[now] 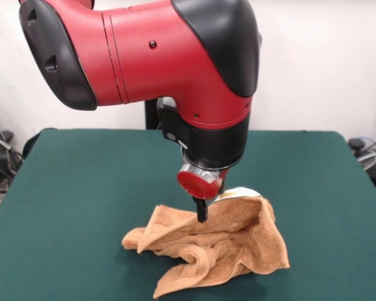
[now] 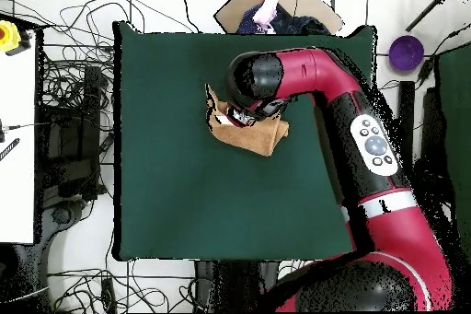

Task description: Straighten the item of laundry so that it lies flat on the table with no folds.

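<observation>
Hand (image 1: 202, 213) low over crumpled towel (image 1: 222, 241), one dark finger touching the top fold; pinching or spread, cannot tell. Towel bunched on desk (image 1: 81, 188), near the camera-side edge in front view. Step: grasping. Next likely needs a lift and outward drag.

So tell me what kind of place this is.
Most likely a robotics lab. A red and black arm works at a green felt-topped table holding one crumpled towel, loose cables cover the floor around it, and the wall behind is plain white.
</observation>
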Robot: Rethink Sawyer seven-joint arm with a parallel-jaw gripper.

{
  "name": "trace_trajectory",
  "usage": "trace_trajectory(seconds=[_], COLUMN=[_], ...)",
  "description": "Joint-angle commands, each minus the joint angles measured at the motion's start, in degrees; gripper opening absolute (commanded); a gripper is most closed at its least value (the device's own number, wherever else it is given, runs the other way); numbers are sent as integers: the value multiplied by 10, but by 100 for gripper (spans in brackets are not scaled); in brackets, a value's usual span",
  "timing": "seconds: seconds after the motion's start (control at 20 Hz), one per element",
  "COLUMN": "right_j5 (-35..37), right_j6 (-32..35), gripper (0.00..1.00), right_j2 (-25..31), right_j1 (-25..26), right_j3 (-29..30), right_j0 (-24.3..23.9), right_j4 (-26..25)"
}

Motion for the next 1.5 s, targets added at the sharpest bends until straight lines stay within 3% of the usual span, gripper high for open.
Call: trace_trajectory(seconds=[0.05, 0.4, 1.5], right_j5=[58, 43, 24], right_j6=[-101, -102, -206], gripper=[100, 100, 100], right_j2=[-33, -26, 42], right_j1=[-8, 8, 54], right_j3=[17, 26, 77], right_j0=[8, 7, -21], right_j4=[-13, -11, 32])
